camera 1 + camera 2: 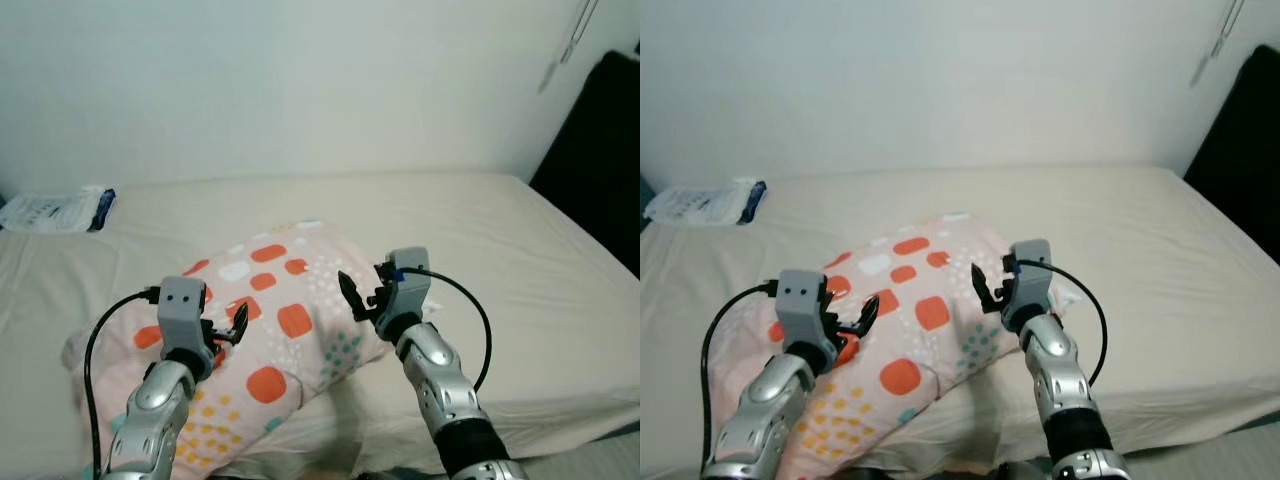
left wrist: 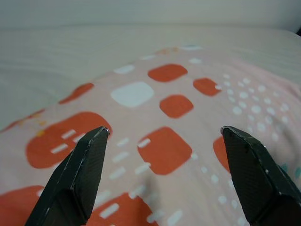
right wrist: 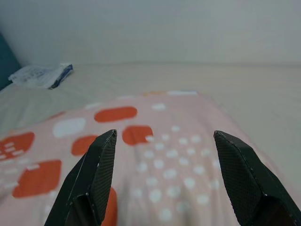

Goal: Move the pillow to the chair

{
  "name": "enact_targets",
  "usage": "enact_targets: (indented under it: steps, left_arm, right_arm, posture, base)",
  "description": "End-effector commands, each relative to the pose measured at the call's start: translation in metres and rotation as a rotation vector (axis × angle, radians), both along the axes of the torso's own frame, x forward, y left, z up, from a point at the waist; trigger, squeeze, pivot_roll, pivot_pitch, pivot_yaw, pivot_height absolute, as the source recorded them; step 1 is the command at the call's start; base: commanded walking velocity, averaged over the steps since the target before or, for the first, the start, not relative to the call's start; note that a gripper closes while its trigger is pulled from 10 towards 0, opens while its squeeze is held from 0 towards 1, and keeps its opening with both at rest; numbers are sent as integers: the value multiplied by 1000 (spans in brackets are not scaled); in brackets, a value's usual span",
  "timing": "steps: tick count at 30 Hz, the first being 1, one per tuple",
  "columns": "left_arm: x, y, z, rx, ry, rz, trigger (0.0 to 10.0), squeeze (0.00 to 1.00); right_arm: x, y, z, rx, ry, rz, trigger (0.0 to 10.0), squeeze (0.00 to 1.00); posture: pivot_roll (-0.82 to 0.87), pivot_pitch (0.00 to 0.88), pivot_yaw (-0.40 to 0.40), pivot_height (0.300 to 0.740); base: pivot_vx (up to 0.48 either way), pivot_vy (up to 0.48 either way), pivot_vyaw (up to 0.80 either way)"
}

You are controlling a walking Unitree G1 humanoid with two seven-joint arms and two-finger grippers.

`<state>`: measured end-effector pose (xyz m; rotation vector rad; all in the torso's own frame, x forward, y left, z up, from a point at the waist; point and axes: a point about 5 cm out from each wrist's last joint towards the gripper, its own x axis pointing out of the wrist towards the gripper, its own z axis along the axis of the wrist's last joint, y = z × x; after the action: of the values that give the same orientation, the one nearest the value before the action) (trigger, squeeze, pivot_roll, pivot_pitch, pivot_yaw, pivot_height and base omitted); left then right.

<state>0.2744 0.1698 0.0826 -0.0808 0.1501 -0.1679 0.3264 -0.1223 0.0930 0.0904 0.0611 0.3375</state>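
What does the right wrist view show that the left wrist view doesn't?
The right wrist view alone takes in the white packet at the far corner of the bed and the wall behind it, past the open right gripper. The left wrist view alone gives a close look at the orange squares between the open left gripper fingers. Both show the pillow lying on the bed, with neither gripper touching it.

A pink pillow (image 1: 910, 320) with orange patches lay at lower centre on the beige bed (image 1: 1160, 260). The left gripper (image 1: 852, 322) and right gripper (image 1: 985, 290) hovered over it, fingers spread. A white packet (image 1: 700, 203) lay upper left.
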Motion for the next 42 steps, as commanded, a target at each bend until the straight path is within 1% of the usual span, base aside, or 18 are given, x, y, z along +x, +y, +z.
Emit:
enact_targets:
  steps: [1, 7, 15, 18, 22, 25, 28, 29, 32, 33, 34, 35, 36, 37, 38, 39, 40, 42]
  left_arm:
    - [-2, 1, -6, 9, 21, 0, 10000, 0]
    - [-2, 3, -5, 8, 13, 0, 10000, 0]
    - [-4, 2, -7, 0, 11, -32, 10000, 0]
    - [-2, 2, -6, 4, 8, -40, 10000, 0]
    - [10, 6, 1, 8, -19, -42, 10000, 0]
    - [11, 6, 2, 8, -22, -42, 10000, 0]
    - [13, 2, 1, 6, -24, -53, 10000, 0]
    - [13, 0, -2, 3, -16, -60, 10000, 0]
    - [13, -2, -4, 1, -10, -65, 10000, 0]
    - [13, -6, -19, -12, 45, -64, 10000, 0]
    - [7, -15, -46, -3, 155, -108, 10000, 0]
    - [7, -15, -46, -3, 155, -108, 10000, 0]
    - [-2, -23, -68, 23, 242, -149, 10000, 0]
    - [-2, -23, -68, 23, 242, -149, 10000, 0]
    - [-12, -28, -87, 53, 319, -174, 10000, 0]
    - [-22, -32, -101, 67, 382, -197, 10000, 0]
    - [-22, -32, -101, 67, 382, -197, 10000, 0]
    - [-37, -33, -121, 137, 499, -177, 10000, 0]
  right_arm:
    - [0, -1, 1, 3, 3, 3, 10000, 0]
    - [0, -1, 1, 3, 1, 10, 10000, 0]
    - [-1, 1, 1, 6, -3, 17, 10000, 0]
    - [-1, 0, 0, 7, -2, 15, 10000, 0]
    - [4, -1, 6, 13, -15, 6, 10000, 0]
    - [5, -2, 6, 14, -16, 5, 10000, 0]
    - [8, -2, 6, 15, -8, 8, 10000, 0]
    - [8, 0, -3, 12, 42, 22, 10000, 0]
    - [7, 2, -9, 10, 79, 32, 10000, 0]
    - [0, 7, -33, -68, 200, 83, 10000, 0]
    - [-17, 11, -69, -215, 389, 156, 10000, 0]
    - [-17, 11, -69, -215, 389, 156, 10000, 0]
    - [-35, 10, -97, -360, 530, 220, 10000, 0]
    - [-35, 10, -97, -360, 530, 220, 10000, 0]
    - [-52, 6, -115, -452, 633, 253, 10000, 0]
    - [-63, 1, -127, -483, 714, 240, 10000, 0]
    - [-63, 1, -127, -483, 714, 240, 10000, 0]
    - [-75, -8, -138, -512, 800, 195, 10000, 0]
  posture:
    - [65, 0, -104, 685]
    - [68, 0, -107, 695]
    - [71, 0, -107, 715]
    - [71, 0, -107, 730]
    - [69, 0, -106, 740]
    - [69, 0, -106, 740]
    - [76, 0, -110, 740]
    - [75, 0, -107, 740]
    - [75, 0, -105, 740]
    - [78, 0, -106, 740]
    - [78, 0, -104, 740]
    - [78, 0, -104, 740]
    - [72, 0, -101, 740]
    - [72, 0, -101, 740]
    - [62, 0, -99, 740]
    - [62, 0, -99, 740]
    - [62, 0, -99, 740]
    - [64, 0, -99, 740]
  base:
    - [0, 0, 0]
    - [0, 0, 0]
    - [0, 0, 0]
    - [0, 0, 0]
    - [0, 0, 0]
    - [0, 0, 0]
    - [0, 0, 0]
    - [0, 0, 0]
    - [0, 0, 0]
    - [0, 0, 0]
    - [0, 0, 0]
    - [0, 0, 0]
    - [0, 0, 0]
    - [0, 0, 0]
    - [0, 0, 0]
    - [0, 0, 0]
    - [0, 0, 0]
    - [0, 0, 0]
